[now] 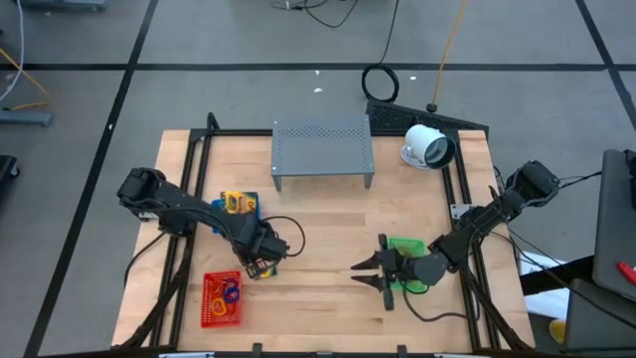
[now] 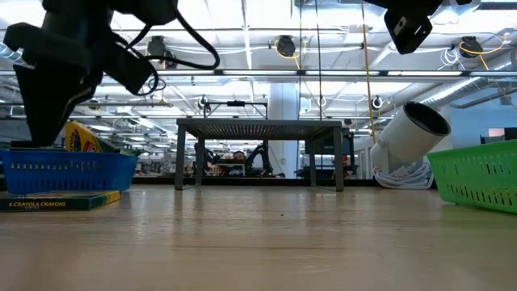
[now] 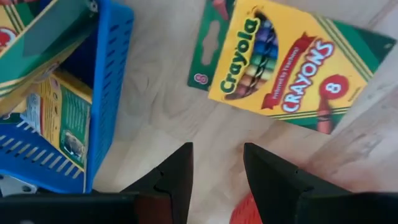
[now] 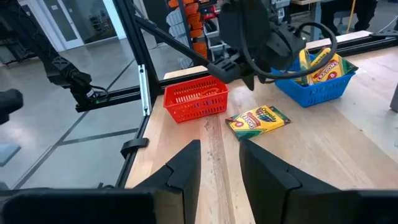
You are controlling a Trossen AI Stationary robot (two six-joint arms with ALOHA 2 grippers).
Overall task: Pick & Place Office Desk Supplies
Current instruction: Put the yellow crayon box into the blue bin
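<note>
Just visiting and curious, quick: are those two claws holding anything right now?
Left gripper: open, empty, above the loose crayon pack.
Right gripper: open, empty, over bare table.

Grey perforated metal stand (image 1: 322,149) far centre on light wooden surface (image 1: 328,229); white round camera-like device (image 1: 428,147) right of it. Blue plastic basket (image 1: 238,204) left, yellow crayon pack (image 1: 261,268) nearer, red plastic basket (image 1: 222,299) near-left, green plastic basket (image 1: 406,261) near-right.

On your light wooden table (image 1: 328,229) a grey perforated metal stand (image 1: 322,149) sits at the far edge, near the middle. Just beside it, toward the far right corner, you see a white round camera-like device (image 1: 428,146) lying on its side. Beyond the table, a black coiled cable (image 1: 380,83) lies on the grey floor (image 1: 248,35).
</note>
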